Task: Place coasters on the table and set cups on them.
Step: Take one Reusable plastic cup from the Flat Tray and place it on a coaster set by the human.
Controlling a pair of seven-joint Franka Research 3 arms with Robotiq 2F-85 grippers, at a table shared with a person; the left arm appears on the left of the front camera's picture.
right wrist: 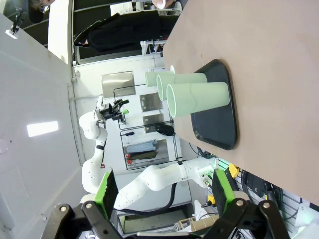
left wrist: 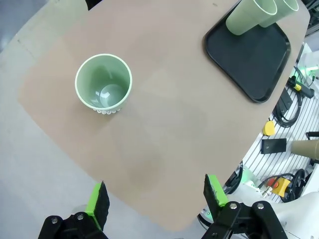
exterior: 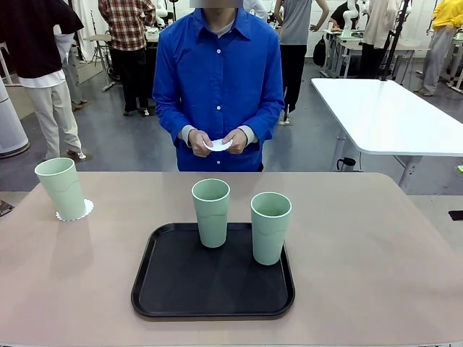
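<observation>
One mint-green cup (exterior: 61, 188) stands on a lacy white coaster (exterior: 87, 210) at the table's (exterior: 376, 253) far left. Two more cups (exterior: 210, 212) (exterior: 270, 227) stand upright on the black tray (exterior: 181, 289) in the middle. The person across the table holds another coaster (exterior: 218, 145) in both hands at waist height. My left gripper (left wrist: 155, 196) hangs open above the table's edge, looking down into the cup (left wrist: 103, 82) on its coaster (left wrist: 104, 111). My right gripper (right wrist: 164, 191) is open with nothing between its fingers, well back from the tray's cups (right wrist: 197, 99).
A white table (exterior: 391, 116) stands beyond the far right corner. Several people stand in the background behind the person in the blue shirt (exterior: 217, 79). Bare tabletop lies to the right of the tray and between the tray and the left cup.
</observation>
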